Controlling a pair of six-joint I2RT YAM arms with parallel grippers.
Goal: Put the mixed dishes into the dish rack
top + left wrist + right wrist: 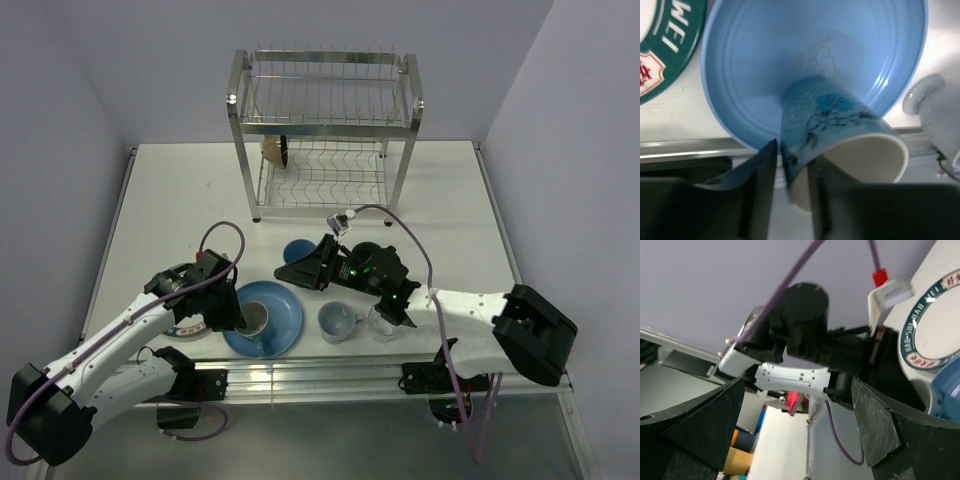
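The dish rack (325,130) stands at the back, with a cream cup (276,150) on its lower tier. My left gripper (238,312) is shut on the rim of a blue tumbler (840,120) with a flower print and a cream inside. One finger is inside it and one outside. The tumbler tilts over the blue plate (765,65), which also shows in the top view (285,322). My right gripper (290,272) is open and empty, pointing left above the table. It also shows in the right wrist view (800,440).
The white plate with a dark patterned rim (186,325) lies under my left arm. A pale blue mug (337,320) and a clear glass (384,322) stand right of the blue plate. A small dark blue cup (297,249) sits behind my right gripper. A metal rail (330,375) runs along the near edge.
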